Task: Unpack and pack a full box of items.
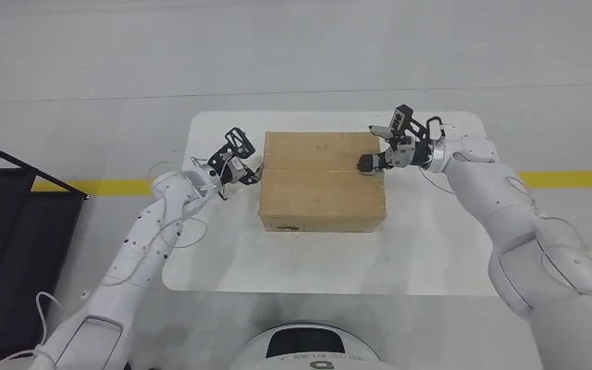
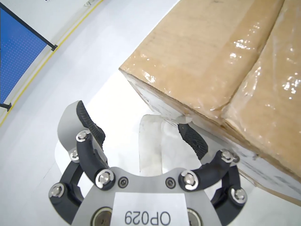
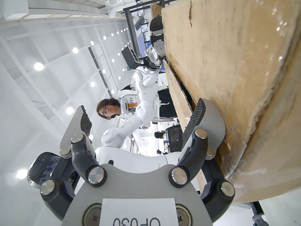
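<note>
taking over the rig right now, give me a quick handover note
Left hand: open, holding nothing, at the box left end, one finger by the end wall under the seam.
Right hand: open, holding nothing, at the right end, one finger at a flap edge near the seam.
The box sits on the table, flaps down, glossy tape along the seam; a narrow gap shows under one flap at the right end.
Done: nothing unpacked.
Left: open flaps, take items out, repack.

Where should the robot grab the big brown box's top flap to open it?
Probably the flap edge at the middle seam, coming from the box's short ends, where the left gripper and right gripper sit open. Elsewhere the top lies flat.
</note>
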Robot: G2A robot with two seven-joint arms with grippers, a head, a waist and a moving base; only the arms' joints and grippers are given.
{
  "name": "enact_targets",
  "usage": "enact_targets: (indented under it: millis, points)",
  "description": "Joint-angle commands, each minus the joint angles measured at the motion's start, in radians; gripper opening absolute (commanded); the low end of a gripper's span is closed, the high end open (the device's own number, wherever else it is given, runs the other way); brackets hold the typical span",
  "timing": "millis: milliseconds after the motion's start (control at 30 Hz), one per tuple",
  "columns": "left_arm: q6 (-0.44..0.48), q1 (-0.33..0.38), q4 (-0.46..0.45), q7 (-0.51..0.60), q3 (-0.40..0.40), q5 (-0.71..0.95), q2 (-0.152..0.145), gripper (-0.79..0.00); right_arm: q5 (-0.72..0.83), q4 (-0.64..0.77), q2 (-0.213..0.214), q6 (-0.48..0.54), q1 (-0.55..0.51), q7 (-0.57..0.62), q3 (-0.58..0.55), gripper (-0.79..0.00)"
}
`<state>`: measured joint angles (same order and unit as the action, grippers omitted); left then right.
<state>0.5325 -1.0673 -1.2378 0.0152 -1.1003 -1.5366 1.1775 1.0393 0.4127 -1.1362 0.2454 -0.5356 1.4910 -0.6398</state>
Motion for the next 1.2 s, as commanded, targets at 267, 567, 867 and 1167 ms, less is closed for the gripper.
enact_targets:
  millis: [267,567,867,1167]
  points:
    - [-0.006,0.073,0.001,0.012,0.083,-0.011,0.026,0.000,0.014,-0.041,0.037,0.040,-0.004,-0.008,-0.092,0.000]
    - [-0.017,0.081,0.055,0.008,0.082,0.028,0.033,0.000,0.009,-0.005,0.071,0.057,-0.020,0.011,-0.165,0.000]
    - [-0.019,0.020,0.086,-0.015,0.022,0.075,0.018,0.000,-0.005,0.172,0.128,0.018,-0.092,0.045,-0.252,0.000]
    - [-0.031,-0.030,0.072,-0.021,-0.008,0.099,0.010,0.000,-0.081,0.320,0.205,-0.033,-0.177,0.045,-0.300,0.000]
